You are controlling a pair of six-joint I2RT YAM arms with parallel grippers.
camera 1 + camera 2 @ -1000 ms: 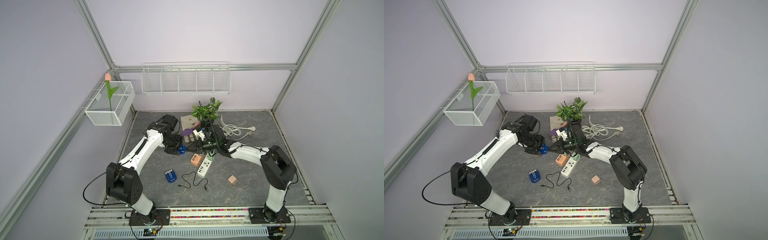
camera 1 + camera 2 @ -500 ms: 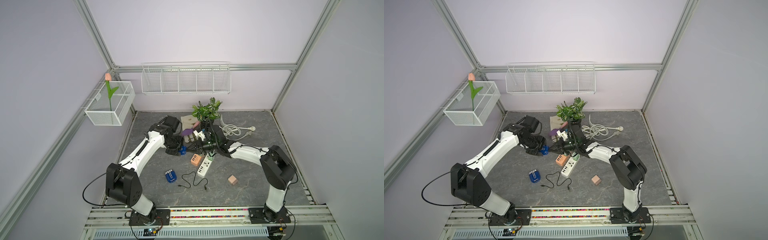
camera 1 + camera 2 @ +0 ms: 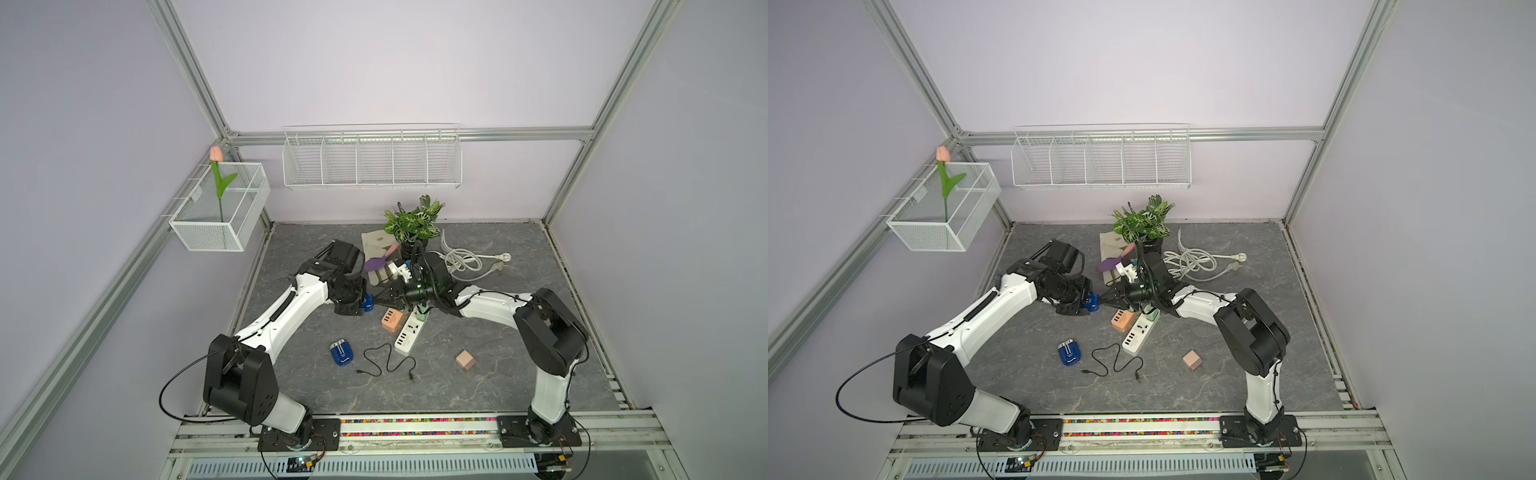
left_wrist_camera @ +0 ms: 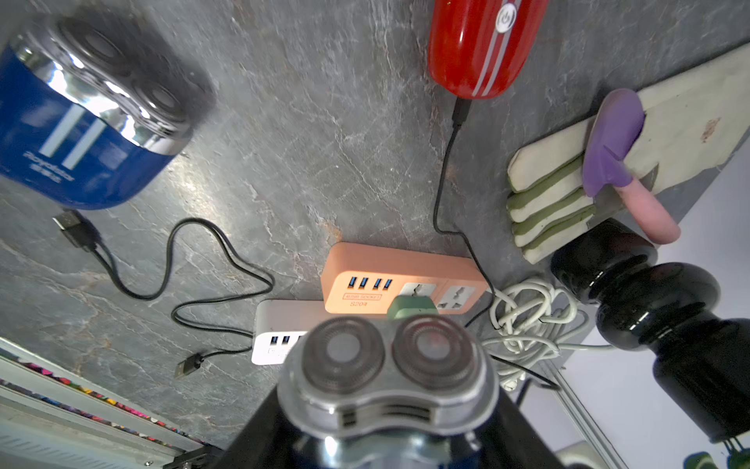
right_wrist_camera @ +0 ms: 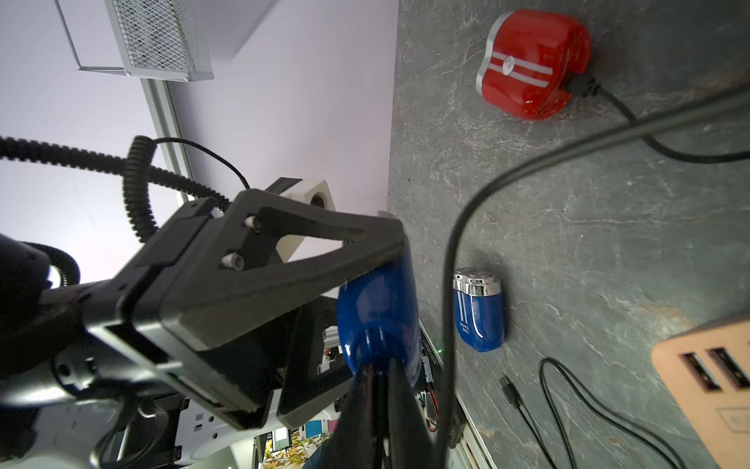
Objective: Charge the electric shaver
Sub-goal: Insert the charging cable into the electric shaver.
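Observation:
My left gripper (image 3: 360,304) is shut on a blue electric shaver (image 3: 368,302) and holds it above the table left of the power strips. The shaver's twin silver head (image 4: 385,365) fills the left wrist view between the black fingers (image 4: 259,430). From the right, my right gripper (image 3: 377,300) points at the shaver's blue base (image 5: 377,312). Its fingers (image 5: 357,410) are pinched nearly together on a dark plug there. A black cable (image 5: 458,227) runs from beside them across the table. A second blue shaver (image 3: 341,353) lies on the table nearer the front.
An orange power strip (image 3: 392,319) and a white one (image 3: 411,334) lie under the right wrist. Nearby are a loose black USB cable (image 3: 386,365), a wooden cube (image 3: 465,360), a coiled white cord (image 3: 465,262) and a potted plant (image 3: 413,222). A red shaver (image 4: 483,44) lies with a cable plugged in.
The left wrist has shifted slightly. The held shaver and the right fingertips stay together at the same spot.

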